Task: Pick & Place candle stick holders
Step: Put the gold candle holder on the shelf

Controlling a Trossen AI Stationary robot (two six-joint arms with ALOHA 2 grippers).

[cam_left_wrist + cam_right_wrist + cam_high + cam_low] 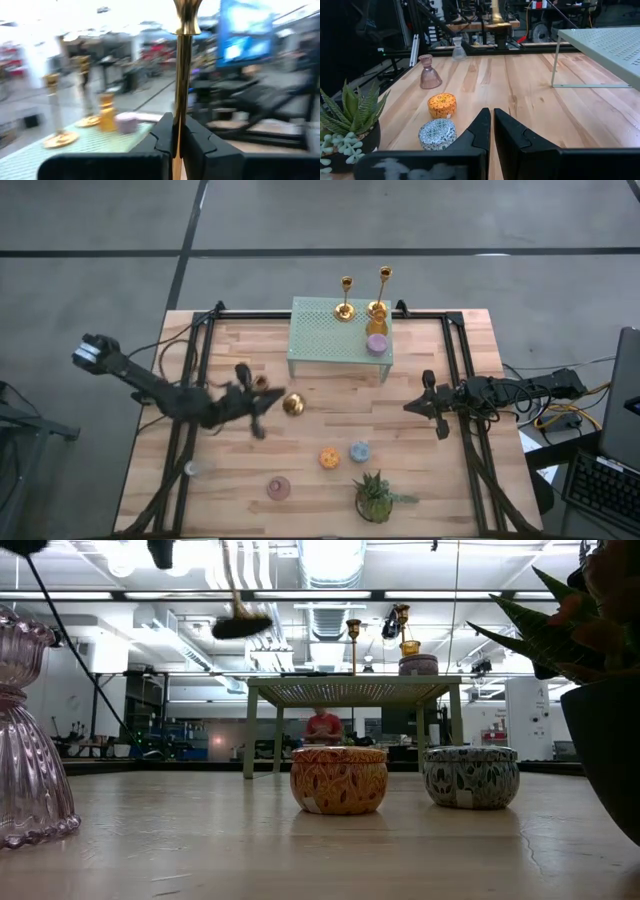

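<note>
My left gripper point(266, 404) is shut on a gold candle stick holder point(183, 60) above the table's middle left. Its round base point(293, 404) shows beside the fingers, and in the low view it is a blur high over the table point(240, 626). Two more gold candle stick holders point(345, 298) point(381, 292) stand on their bases at the far edge of the green mesh shelf point(320, 330). My right gripper point(437, 412) waits shut over the table's right side, touching nothing. My left gripper pinches the holder's thin stem point(178, 107) between its two fingers point(162, 137). They come roughly level from the table's left and lie across the stem. The holder stands about upright in the hold with its cup point(187, 10) up, lifted clear of the table.
A purple puck point(376, 343) and a yellow piece point(377, 323) sit on the shelf. Orange point(329, 458) and blue point(360, 451) pucks, a pink glass holder point(279, 488), a clear glass point(192, 468) and a potted plant point(375, 495) stand near the front. A person point(323, 725) shows beyond the table.
</note>
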